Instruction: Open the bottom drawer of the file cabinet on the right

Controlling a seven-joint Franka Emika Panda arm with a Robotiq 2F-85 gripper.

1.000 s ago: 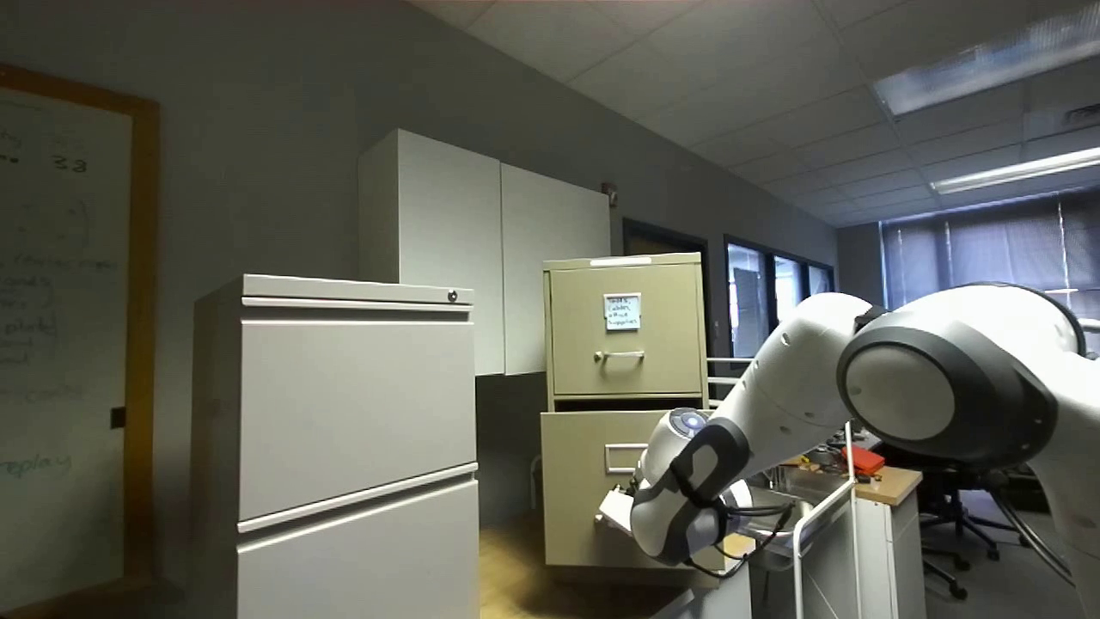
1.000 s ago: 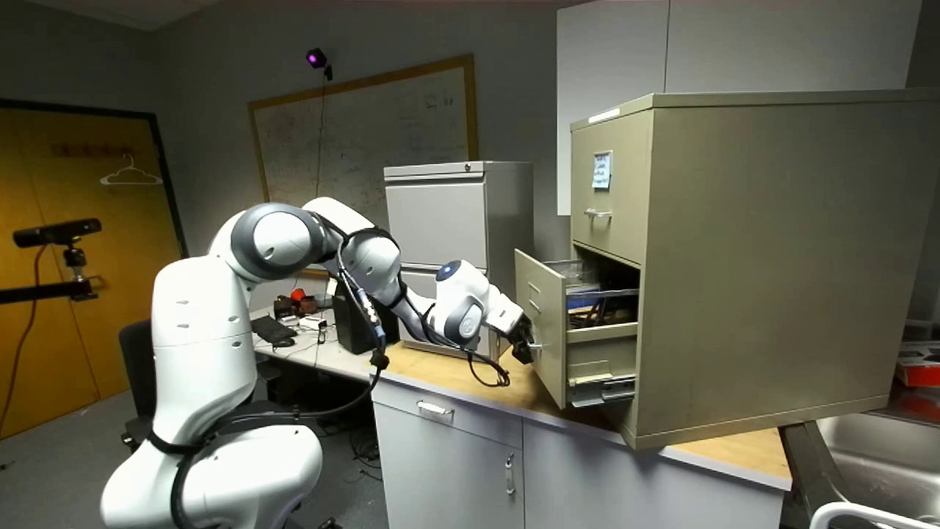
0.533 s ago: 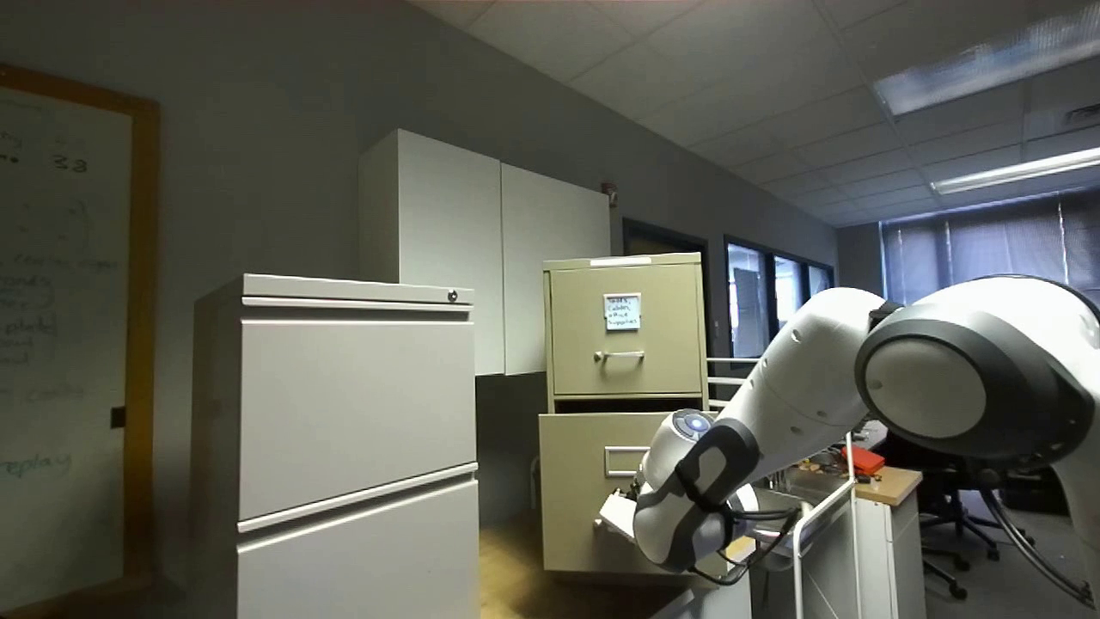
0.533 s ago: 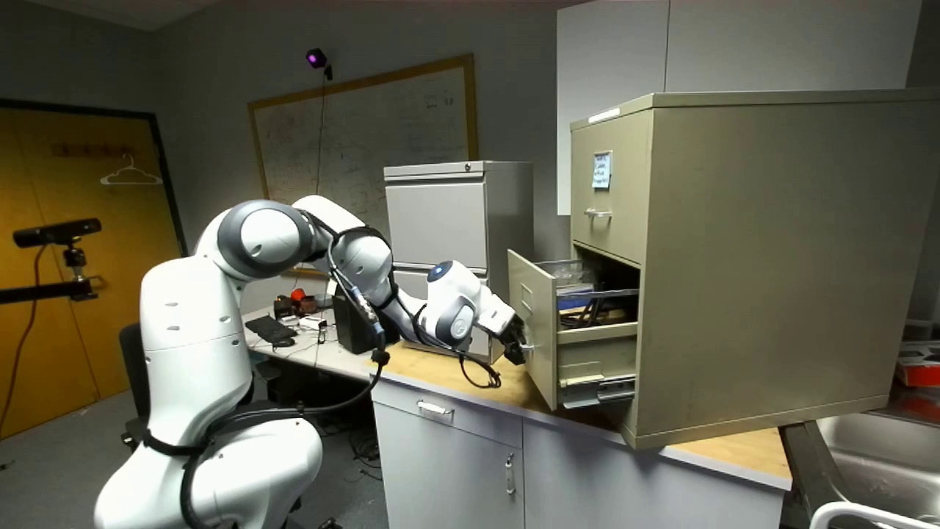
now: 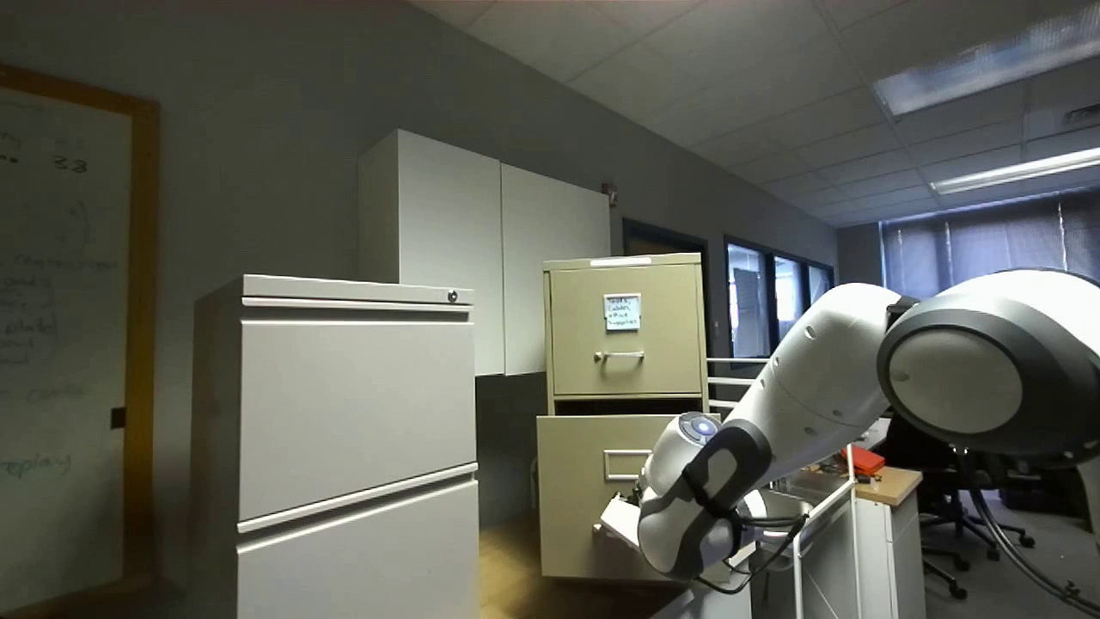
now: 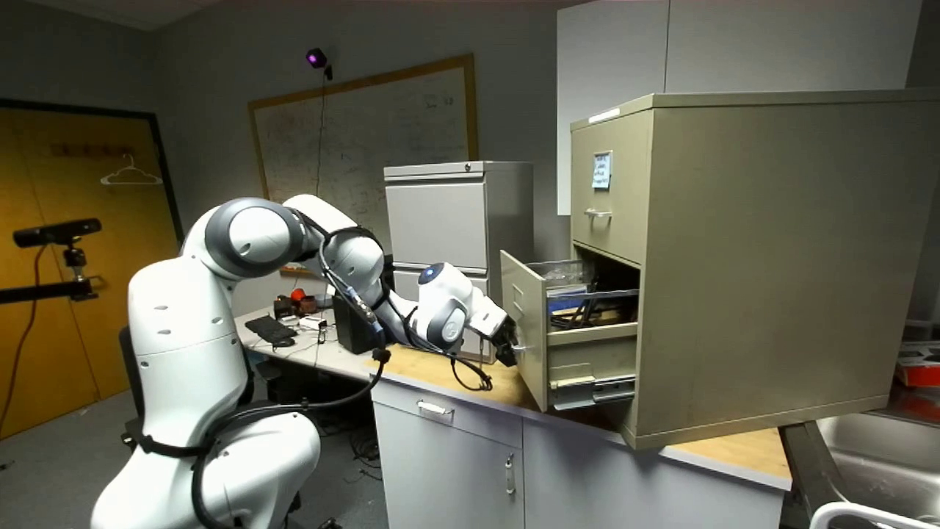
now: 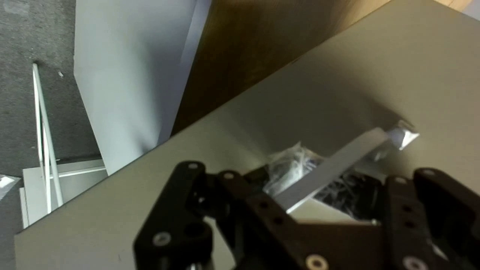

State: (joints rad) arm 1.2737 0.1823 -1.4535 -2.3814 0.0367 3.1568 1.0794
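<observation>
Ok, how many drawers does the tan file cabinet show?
2: the top drawer, shut, with the paper label on its front; and the bottom drawer, pulled out, one level lower. No others show.

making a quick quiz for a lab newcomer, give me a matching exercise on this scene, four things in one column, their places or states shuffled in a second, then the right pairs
Things
1. Bottom drawer
2. Top drawer
3. Whiteboard
4. Lock

Places or states
A. inside a yellow-brown frame
B. near the top of the pale grey cabinet
C. partway out of the tan file cabinet
D. shut, with a paper label

Pairs: 1-C; 2-D; 3-A; 4-B
</observation>
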